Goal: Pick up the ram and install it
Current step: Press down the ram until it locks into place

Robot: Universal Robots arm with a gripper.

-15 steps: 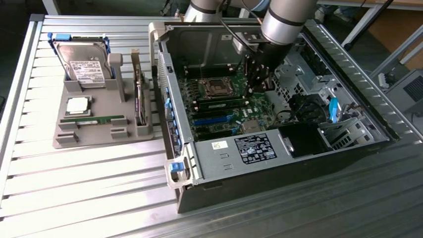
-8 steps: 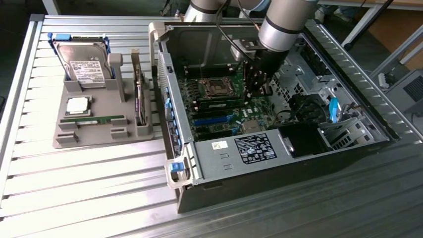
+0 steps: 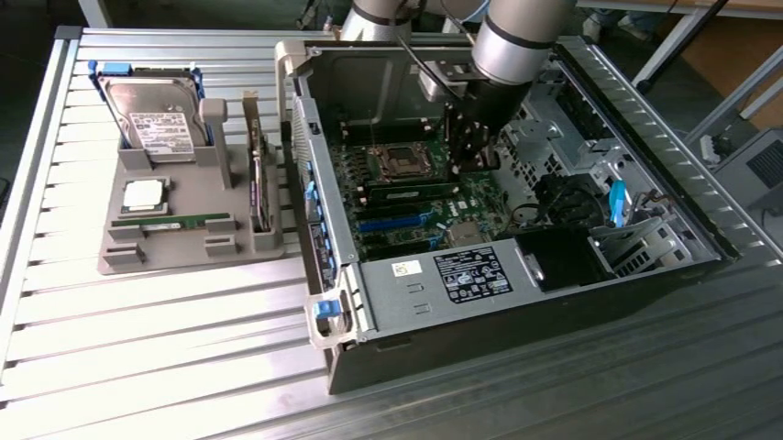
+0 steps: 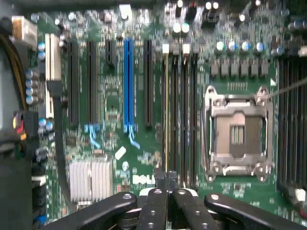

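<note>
One ram [image 3: 413, 192] stands in a memory slot on the motherboard inside the open computer case [image 3: 321, 275], just beside the empty processor socket [image 3: 398, 161]. In the wrist view this ram [image 4: 166, 115] is seen edge-on as a thin pale strip in the leftmost of several black slots. My gripper [image 4: 168, 188] is shut, its fingertips pressed together right over the near end of that strip; I cannot tell whether they touch it. In the exterior view the gripper [image 3: 471, 151] hangs low inside the case above the slots. A twin ram [image 3: 171, 223] lies on the grey tray [image 3: 183, 261].
The tray also holds a hard drive [image 3: 153, 115], a square silver processor [image 3: 145, 193] and an upright expansion card [image 3: 257, 179]. Around the slots sit the processor socket [image 4: 237, 134], a blue card slot [image 4: 128, 81] and a finned heatsink [image 4: 90, 179]. The power supply [image 3: 471, 272] fills the case's near end.
</note>
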